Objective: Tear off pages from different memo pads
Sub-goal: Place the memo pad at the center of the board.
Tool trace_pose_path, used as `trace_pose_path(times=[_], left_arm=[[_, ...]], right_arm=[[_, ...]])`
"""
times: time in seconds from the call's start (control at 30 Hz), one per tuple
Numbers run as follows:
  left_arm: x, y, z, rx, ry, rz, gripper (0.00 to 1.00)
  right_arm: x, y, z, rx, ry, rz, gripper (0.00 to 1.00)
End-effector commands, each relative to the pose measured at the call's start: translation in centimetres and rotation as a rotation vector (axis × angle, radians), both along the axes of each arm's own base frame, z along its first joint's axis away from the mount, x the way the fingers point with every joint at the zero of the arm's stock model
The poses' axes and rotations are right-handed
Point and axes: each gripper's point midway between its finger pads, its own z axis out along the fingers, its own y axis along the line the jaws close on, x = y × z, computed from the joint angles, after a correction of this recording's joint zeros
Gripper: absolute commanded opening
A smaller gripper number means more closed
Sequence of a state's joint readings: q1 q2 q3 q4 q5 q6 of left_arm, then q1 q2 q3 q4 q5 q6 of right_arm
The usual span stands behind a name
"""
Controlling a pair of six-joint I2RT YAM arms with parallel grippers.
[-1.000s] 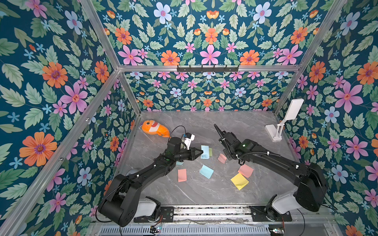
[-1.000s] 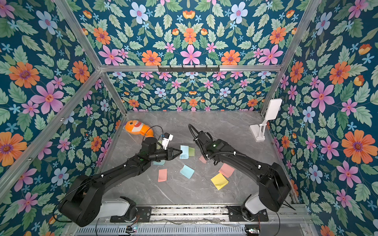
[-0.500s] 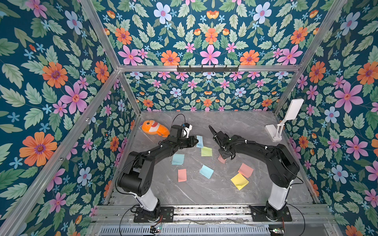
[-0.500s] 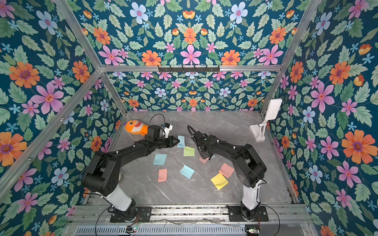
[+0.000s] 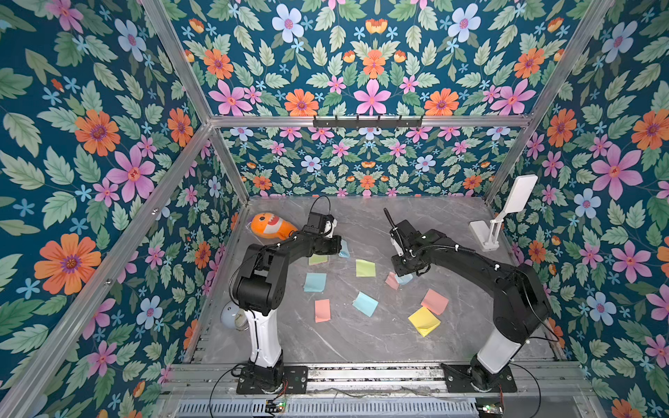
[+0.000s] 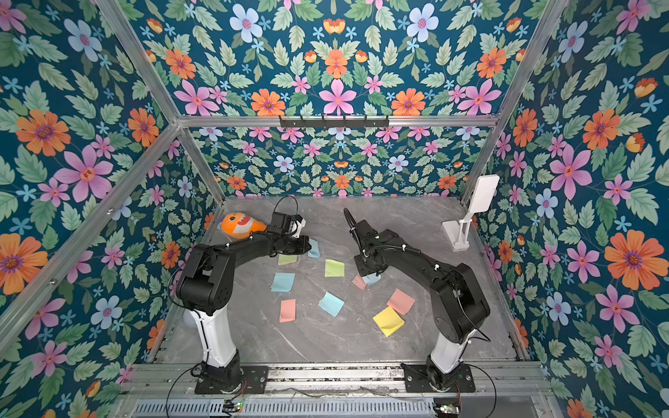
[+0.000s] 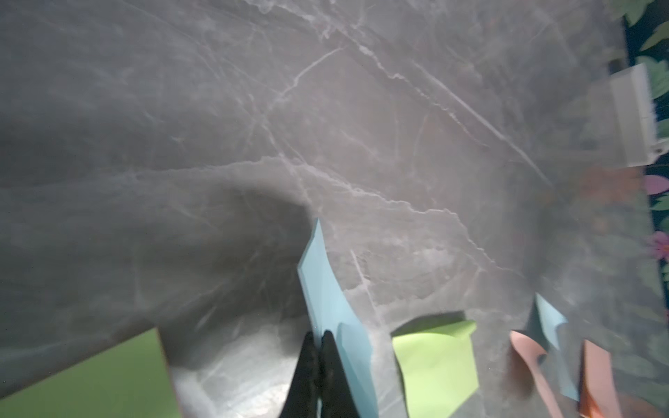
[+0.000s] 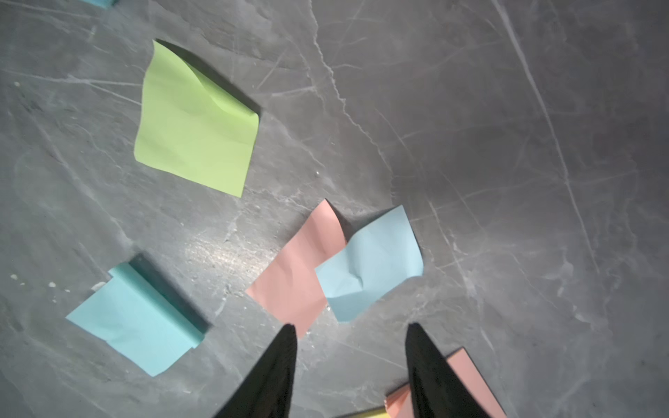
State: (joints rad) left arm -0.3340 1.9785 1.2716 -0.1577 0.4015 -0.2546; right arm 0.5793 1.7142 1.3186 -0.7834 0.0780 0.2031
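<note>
Pinching blue page (image 7: 327,289) aloft with left pincer (image 7: 318,334) | holding right pincer (image 8: 350,325) spread above pink page (image 8: 297,275) | best: easing blue page low onto bare counter (image 7: 362,108) before releasing

The white folding stand (image 5: 520,193) is smooth plastic. Beneath it, the grey veined tabletop (image 8: 506,108) is smooth and faintly glossy. Well apart from the stand, the orange fish toy (image 5: 269,226) is soft plush. The curled light-blue page (image 7: 325,289) is thin matt paper.

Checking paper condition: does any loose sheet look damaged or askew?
Yes. The loose blue page is crumpled and lies crooked over one edge of the pink page; the green page has a curled corner.
</note>
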Motion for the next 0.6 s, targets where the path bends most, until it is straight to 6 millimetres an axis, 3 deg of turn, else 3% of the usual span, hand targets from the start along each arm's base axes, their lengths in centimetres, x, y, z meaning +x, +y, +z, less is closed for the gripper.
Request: trace_pose_path(times=[0.0,0.07,0.17,0.27,0.33,0.37,0.43,0.57], left_arm=[[-0.1,2.4,-2.1,0.166,0.035,0.017,0.00],[0.2,3.2,-2.6,0.224,0.040,0.034,0.02],[0.5,4.3,-2.3,0.290,0.026,0.066,0.24],[0.9,4.9,-0.5,0.325,-0.022,0.093,0.37],[0.8,4.4,1.1,0.322,-0.058,0.094,0.40],[0.7,3.9,2.2,0.315,-0.082,0.089,0.41],[0.0,2.3,4.0,0.290,-0.121,0.067,0.41],[-3.3,-4.0,6.9,0.180,-0.193,-0.063,0.42]], right_arm=[[-1.8,-1.2,0.5,-0.013,0.043,-0.029,0.51],[-1.9,-1.7,1.9,0.017,-0.002,-0.074,0.51],[-2.5,-3.0,2.9,0.073,-0.025,-0.169,0.51],[-3.8,-5.0,2.8,0.162,0.010,-0.295,0.55],[-5.0,-6.7,2.2,0.202,0.045,-0.378,0.63],[-5.8,-7.7,1.7,0.214,0.065,-0.428,0.70],[-7.3,-9.2,1.0,0.250,0.096,-0.516,0.74],[-10.7,-10.6,-0.7,0.317,0.160,-0.652,0.73]])
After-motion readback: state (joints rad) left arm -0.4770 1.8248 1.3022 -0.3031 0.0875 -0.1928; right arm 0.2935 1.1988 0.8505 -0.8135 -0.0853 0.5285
